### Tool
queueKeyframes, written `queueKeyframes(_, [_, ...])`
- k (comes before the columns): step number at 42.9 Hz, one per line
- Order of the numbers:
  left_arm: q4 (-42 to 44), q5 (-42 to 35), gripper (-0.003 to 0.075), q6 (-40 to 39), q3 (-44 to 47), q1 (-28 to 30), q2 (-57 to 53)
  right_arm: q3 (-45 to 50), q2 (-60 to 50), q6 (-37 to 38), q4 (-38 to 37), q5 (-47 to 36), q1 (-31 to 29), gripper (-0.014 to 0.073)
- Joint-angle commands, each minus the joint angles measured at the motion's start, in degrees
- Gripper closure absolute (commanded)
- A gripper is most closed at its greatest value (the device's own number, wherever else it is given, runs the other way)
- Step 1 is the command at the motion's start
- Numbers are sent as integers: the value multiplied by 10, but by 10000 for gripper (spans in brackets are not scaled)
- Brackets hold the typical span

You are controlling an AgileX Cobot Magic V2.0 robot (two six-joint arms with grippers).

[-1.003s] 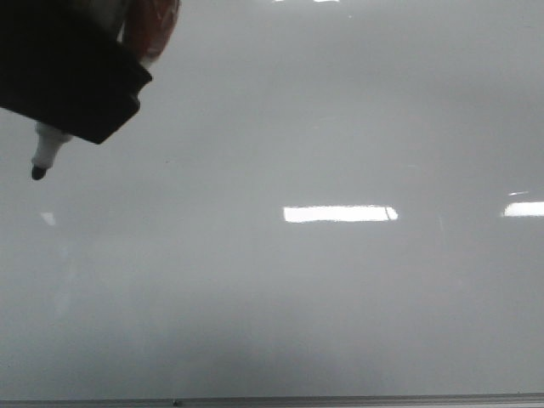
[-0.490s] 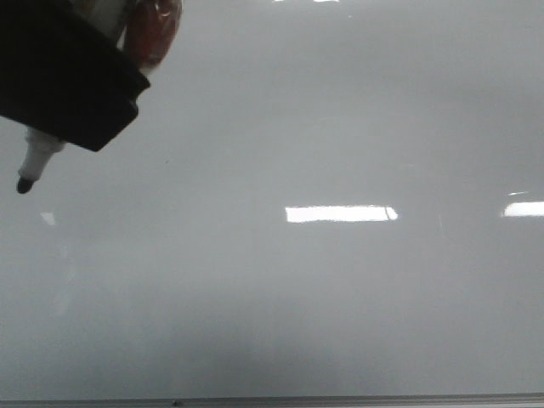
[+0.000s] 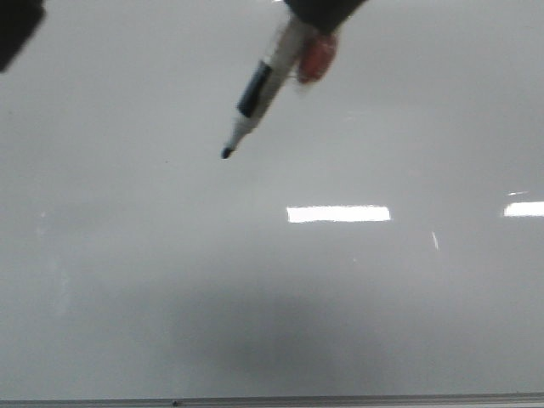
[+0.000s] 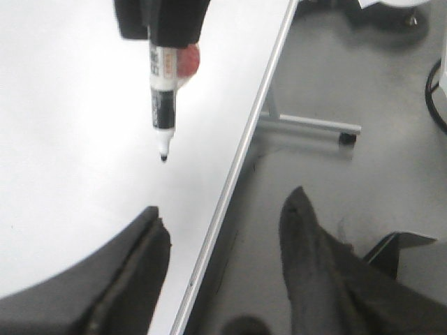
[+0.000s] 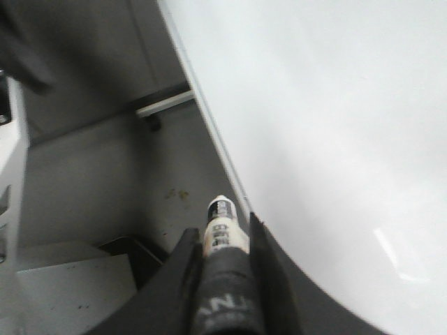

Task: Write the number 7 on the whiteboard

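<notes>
**Marker poised over bare whiteboard**

The right gripper (image 5: 222, 241) clenches a black-tipped marker (image 3: 255, 93), tip slanting down-left above the whiteboard (image 3: 340, 323); the left gripper (image 4: 223, 237) hangs released over the board's metal edge strip (image 4: 244, 146); no 7 shows.

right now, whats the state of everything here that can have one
marker: uncapped, tilted, tip pointing down at the board; cannot tell if it touches
whiteboard: blank, no stroke of the 7 on it yet
right gripper: jaws shut on the marker
left gripper: jaws open, holding nothing
</notes>
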Motion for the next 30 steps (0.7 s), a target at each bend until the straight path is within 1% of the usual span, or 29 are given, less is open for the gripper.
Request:
queueKeyframes(1, [6,-66,484,-34,18,-4,-62,41,-51,-1,34,-89,-38,652])
queueKeyframes(4, [6,-85,550,-60,45,-4,-111,87,-73,-1,62,-143,-56,652])
queueKeyframes(9, [6,-91,633,-81,91,-4,-183,150,-102,-1,103,-232,-58,652])
queueKeyframes(11, [1,-91,665,-82,106,-4,-203,165,-107,-1,117,-254,-58,652])
queueKeyframes(14, [1,-91,734,-86,124,-4,-235,179,-110,-1,139,-278,-58,652])
queueKeyframes(21, [1,-95,741,-89,134,-4,-258,180,-110,-1,141,-274,-58,652])
queueKeyframes(25, [1,-95,741,-89,134,-4,-257,177,-107,-1,170,-279,-57,652])
queueKeyframes(30, [1,-95,741,-89,134,-4,-257,147,-70,-1,182,-278,-57,652])
